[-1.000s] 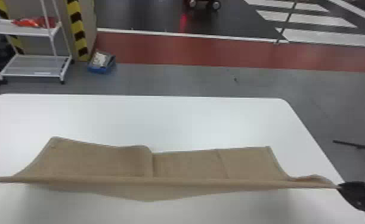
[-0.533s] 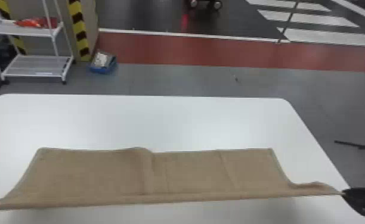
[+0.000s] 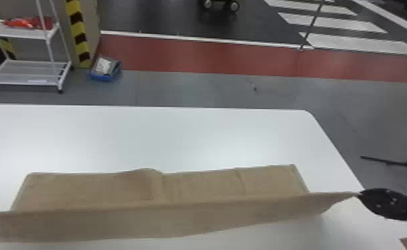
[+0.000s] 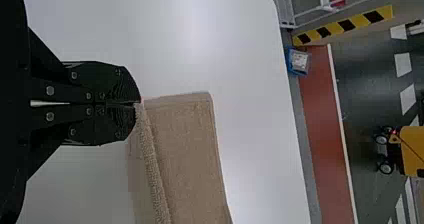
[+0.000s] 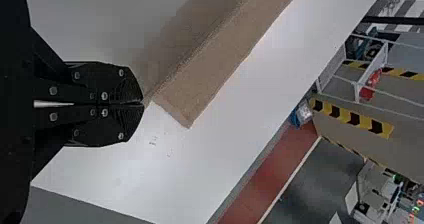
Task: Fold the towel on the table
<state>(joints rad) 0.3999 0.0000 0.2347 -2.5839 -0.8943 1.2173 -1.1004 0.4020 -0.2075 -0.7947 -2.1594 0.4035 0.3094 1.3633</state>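
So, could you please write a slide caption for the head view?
Brown towel partly lifted off a white table, its right end gripped by the right tool.

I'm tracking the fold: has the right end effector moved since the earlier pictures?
Yes. In the head view, the right end effector is now higher up, nearer the far edge of the table.

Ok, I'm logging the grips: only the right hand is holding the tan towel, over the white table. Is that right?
Not quite: the left hand holds the towel too; the left wrist view shows it shut on the cloth. The rest is right: the right hand holds the tan towel, over the white table.
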